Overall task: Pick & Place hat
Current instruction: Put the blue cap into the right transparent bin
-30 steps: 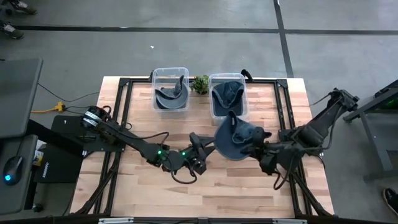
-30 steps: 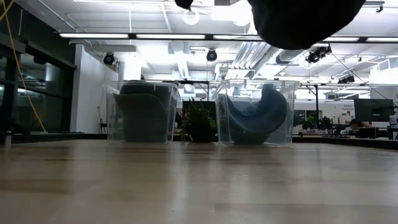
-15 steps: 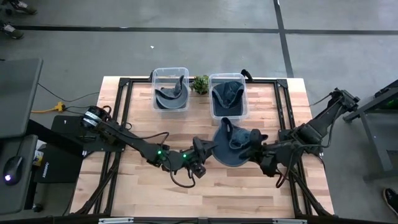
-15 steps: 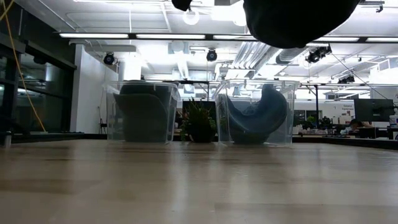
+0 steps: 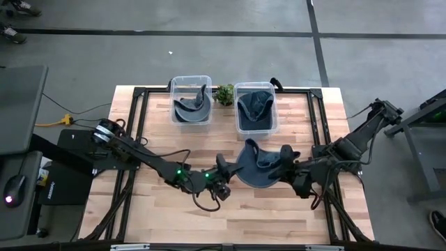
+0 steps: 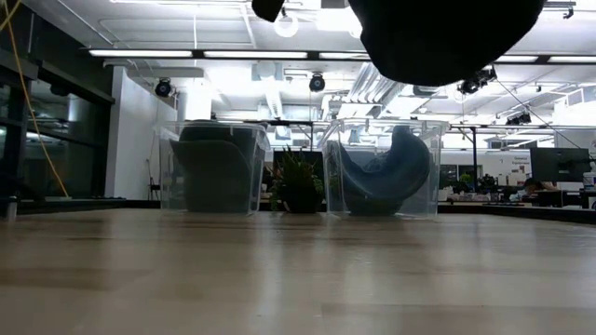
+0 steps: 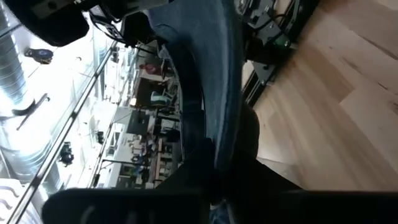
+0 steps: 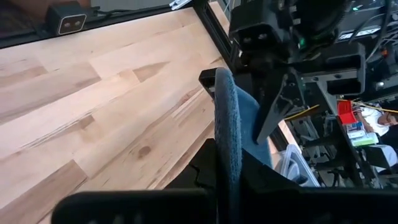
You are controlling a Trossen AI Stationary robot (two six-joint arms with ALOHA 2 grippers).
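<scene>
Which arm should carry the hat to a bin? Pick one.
Right, probably. The right gripper is shut on the hat directly below the right bin; the left gripper pinches its left edge.

A small green potted plant (image 5: 224,94) sits on the pale wooden table (image 5: 160,209); a black computer mouse (image 5: 12,200), probably, lies off-table.
</scene>
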